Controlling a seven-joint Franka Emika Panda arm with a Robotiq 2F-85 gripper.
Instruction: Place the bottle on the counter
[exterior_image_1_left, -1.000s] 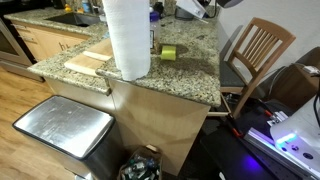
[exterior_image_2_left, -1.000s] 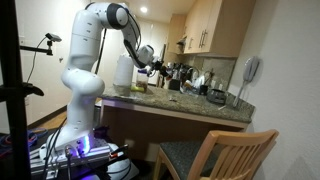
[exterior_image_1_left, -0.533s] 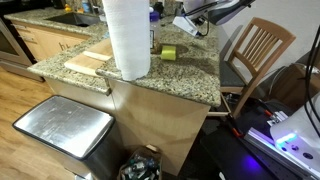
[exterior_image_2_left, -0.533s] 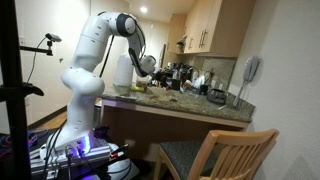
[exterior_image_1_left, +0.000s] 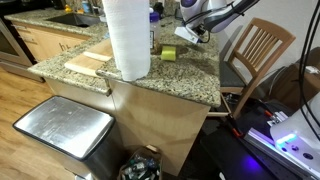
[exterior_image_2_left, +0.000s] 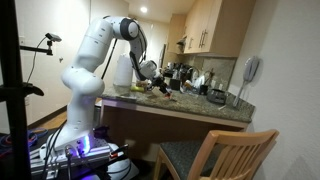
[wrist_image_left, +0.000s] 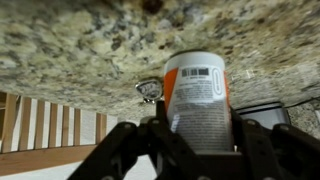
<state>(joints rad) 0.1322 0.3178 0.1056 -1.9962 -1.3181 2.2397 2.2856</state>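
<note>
Clasping a cylindrical white-and-orange bottle (wrist_image_left: 200, 100) by its sides, the black fingers (wrist_image_left: 135, 150) are shown over the speckled granite worktop (wrist_image_left: 80, 50), close to its rounded edge. Whether the bottle's base is touching the stone cannot be told. A slatted wooden chair (exterior_image_1_left: 258, 48) is seen just beyond that edge. A small green object (exterior_image_1_left: 168, 52) is seen between the fingers and a tall white paper towel roll (exterior_image_1_left: 127, 38).

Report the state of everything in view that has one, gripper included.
gripper: shut on the bottle
bottle: held in the gripper, close to the counter; whether they touch cannot be told
trash can: lid closed
paper towel roll: upright on the counter
</note>
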